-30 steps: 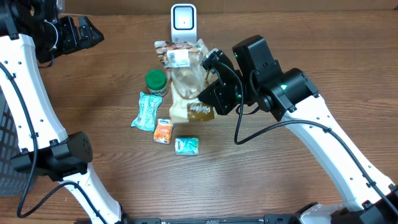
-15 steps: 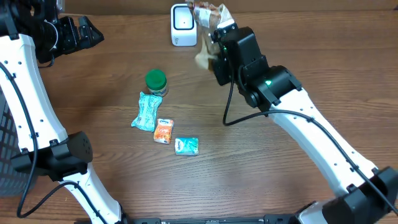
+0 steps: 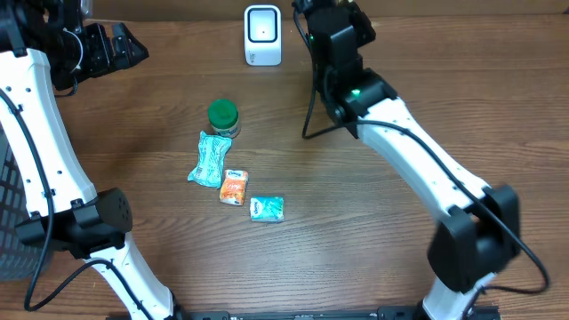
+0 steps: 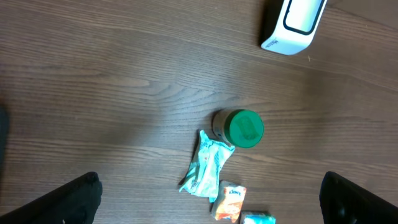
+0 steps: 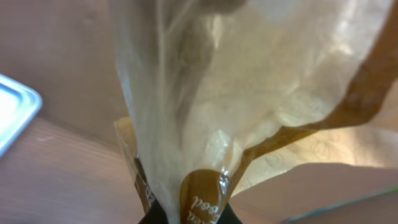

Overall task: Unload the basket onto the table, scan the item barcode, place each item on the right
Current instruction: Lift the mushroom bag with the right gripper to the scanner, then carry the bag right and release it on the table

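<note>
R hand [image 5: 186, 216] clamped on clear bag [image 5: 249, 93], rear edge of surface [image 3: 373, 222]; L hand [image 3: 120, 49] apart. Risks: slip from thin pinch; limp folds hiding barcode from scanner [image 3: 263, 36].

Scanner [image 3: 262, 34] stands at far edge of table [image 3: 400, 258], abt centre. R arm [image 3: 391, 133] reaches from near-right corner across to far edge, ending just right of scanner. Bag [image 5: 249, 93] sits betw. fingers of R gripper [image 5: 186, 214]. In front of scanner & a bit left, well apart from it: jar [image 3: 223, 116], upright. Long pouch [image 3: 210, 158] lies just in front of jar, touching or v. nearly. Small packet [image 3: 234, 188] sits by pouch's near end, to its right. Flat packet [image 3: 267, 208] is nearer & further right again, just apart. L gripper [image 3: 129, 49] is at far-left, well apart from the lot.
</note>
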